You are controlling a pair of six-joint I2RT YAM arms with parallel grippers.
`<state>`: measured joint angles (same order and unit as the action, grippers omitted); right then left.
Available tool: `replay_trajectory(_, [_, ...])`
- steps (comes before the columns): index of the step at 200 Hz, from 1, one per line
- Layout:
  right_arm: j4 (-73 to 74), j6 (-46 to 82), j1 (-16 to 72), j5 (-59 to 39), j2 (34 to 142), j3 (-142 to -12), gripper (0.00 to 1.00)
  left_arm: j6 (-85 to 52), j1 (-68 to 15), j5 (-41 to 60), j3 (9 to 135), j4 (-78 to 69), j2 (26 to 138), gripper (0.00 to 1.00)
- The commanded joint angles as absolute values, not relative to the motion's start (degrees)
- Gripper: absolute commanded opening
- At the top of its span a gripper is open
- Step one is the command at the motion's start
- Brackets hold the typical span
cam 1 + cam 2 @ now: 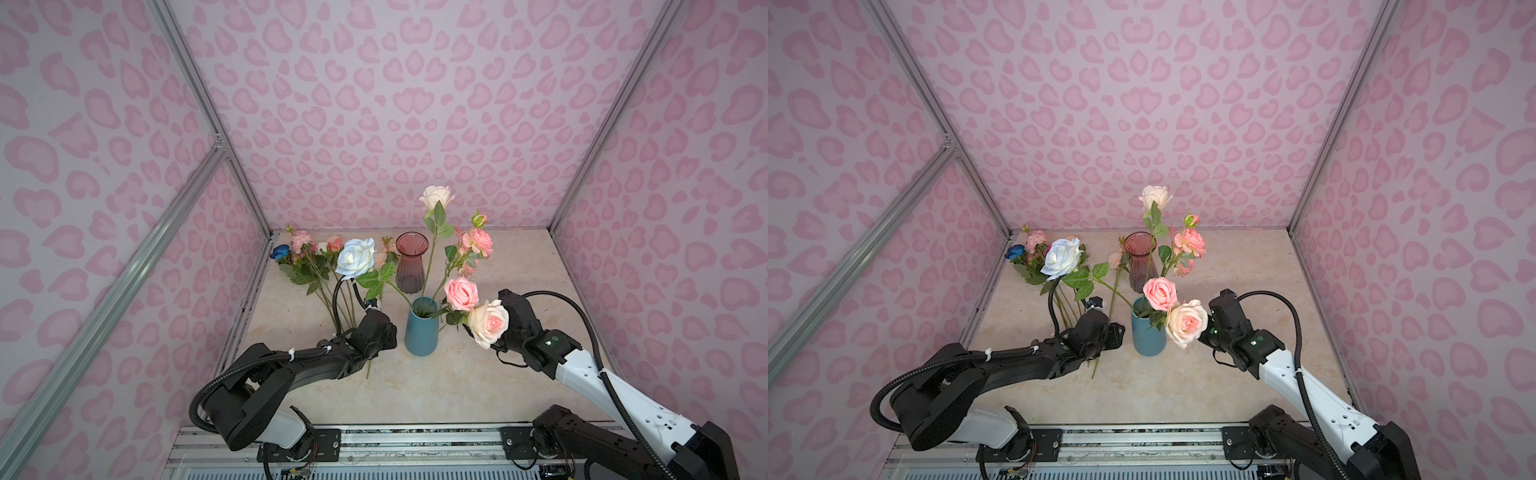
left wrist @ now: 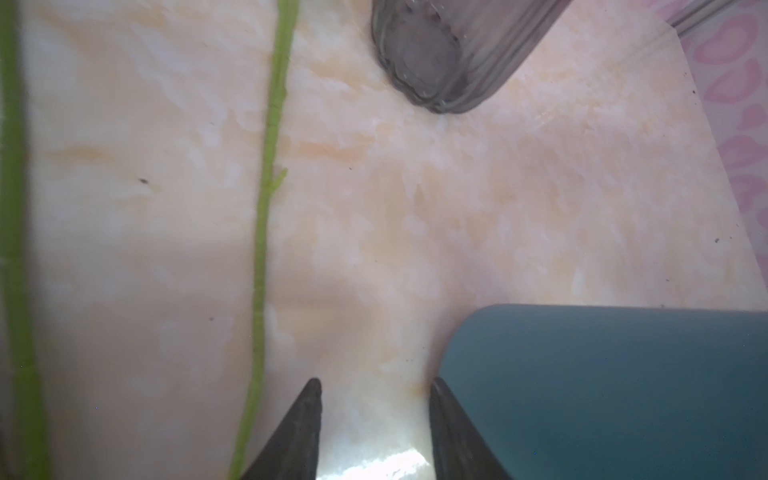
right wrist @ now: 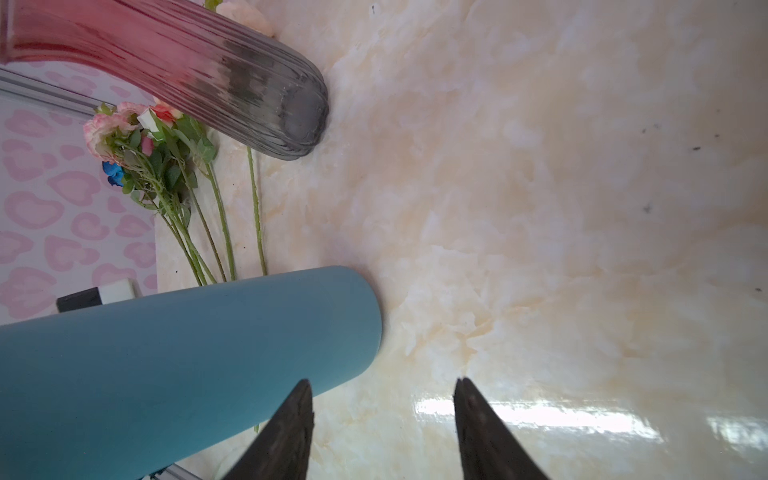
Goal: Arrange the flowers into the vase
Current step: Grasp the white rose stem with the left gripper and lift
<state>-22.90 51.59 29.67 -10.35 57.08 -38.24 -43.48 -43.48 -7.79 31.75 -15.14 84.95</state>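
The teal vase (image 1: 422, 330) (image 1: 1148, 334) stands mid-table and holds several flowers: a cream rose (image 1: 436, 195), a pink spray (image 1: 478, 241), a pink rose (image 1: 461, 293), a peach rose (image 1: 488, 324) and a white-blue rose (image 1: 355, 255) leaning left. More flowers (image 1: 311, 259) (image 3: 141, 166) lie piled at the back left, and their stems (image 2: 266, 228) run along the table. My left gripper (image 2: 374, 382) (image 1: 384, 336) points down just left of the vase (image 2: 602, 395), open and empty. My right gripper (image 3: 383, 380) is open and empty to the right of the vase (image 3: 166, 365), partly hidden behind the peach rose in both top views.
An empty pink-to-grey ribbed glass vase (image 1: 411, 262) (image 2: 449, 54) (image 3: 187, 70) stands behind the teal one. Pink patterned walls with metal frame posts (image 1: 249, 187) enclose the marble table (image 1: 519, 257). A rail (image 1: 415, 440) carries both arm bases at the front edge.
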Motion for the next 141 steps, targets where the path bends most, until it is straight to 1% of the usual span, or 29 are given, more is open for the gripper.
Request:
replay_trajectory(1, [-21.97, 48.26, 29.53, -11.55, 56.71, -37.55, 0.56, -43.11, -44.79, -5.97, 33.11, -18.92, 86.89, 0.44])
replay_trajectory(32, [-21.09, 48.08, 29.36, -12.25, 56.70, -36.91, 0.57, -43.04, -47.73, -8.91, 35.56, -18.51, 89.61, 0.45])
replay_trajectory(85, [-21.97, 47.09, 29.37, -11.97, 55.89, -37.16, 0.56, -43.50, -50.34, -9.56, 36.26, -19.04, 92.29, 0.44])
replay_trajectory(141, [-28.45, 45.06, 28.43, -10.44, 53.70, -40.06, 0.58, -45.64, -55.94, -11.59, 40.18, -19.71, 96.88, 0.43])
